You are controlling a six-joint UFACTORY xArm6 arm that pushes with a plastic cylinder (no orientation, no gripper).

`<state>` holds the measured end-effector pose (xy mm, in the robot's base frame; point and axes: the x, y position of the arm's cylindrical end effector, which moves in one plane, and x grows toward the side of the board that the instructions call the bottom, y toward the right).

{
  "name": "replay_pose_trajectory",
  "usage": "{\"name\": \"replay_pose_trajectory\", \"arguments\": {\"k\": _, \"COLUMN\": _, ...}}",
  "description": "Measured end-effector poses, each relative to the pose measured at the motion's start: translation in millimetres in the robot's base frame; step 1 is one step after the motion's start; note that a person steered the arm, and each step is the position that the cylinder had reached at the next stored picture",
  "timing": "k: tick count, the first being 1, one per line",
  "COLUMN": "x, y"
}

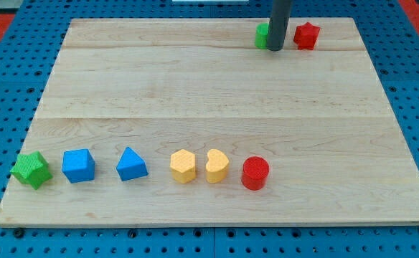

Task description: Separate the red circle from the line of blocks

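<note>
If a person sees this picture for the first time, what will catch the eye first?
A row of six small blocks along the view's bottom, ending at the view's right in the red circle block. Far away, at the view's top, my tip stands between a partly hidden green block and a red star block.

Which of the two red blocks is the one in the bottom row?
The red circle, at the right end of the row, next to a yellow heart. The red star sits at the view's top, right of my tip.

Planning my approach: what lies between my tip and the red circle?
Camera view: only bare board between my tip and the red circle.
</note>
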<state>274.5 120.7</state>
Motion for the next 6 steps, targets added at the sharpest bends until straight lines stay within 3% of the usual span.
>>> {"name": "replay_pose_trajectory", "arguments": {"k": 1, "x": 78.3, "y": 55.8}}
{"name": "replay_pose_trajectory", "arguments": {"k": 2, "x": 210.5, "y": 118.5}}
{"name": "replay_pose_trajectory", "arguments": {"k": 3, "x": 300.1, "y": 113.3}}
{"name": "replay_pose_trajectory", "arguments": {"k": 4, "x": 335.5, "y": 56.3}}
{"name": "replay_pose_trajectory", "arguments": {"k": 5, "x": 317.8, "y": -33.1}}
{"name": "replay_pose_trajectory", "arguments": {"k": 6, "x": 263.9, "y": -82.0}}
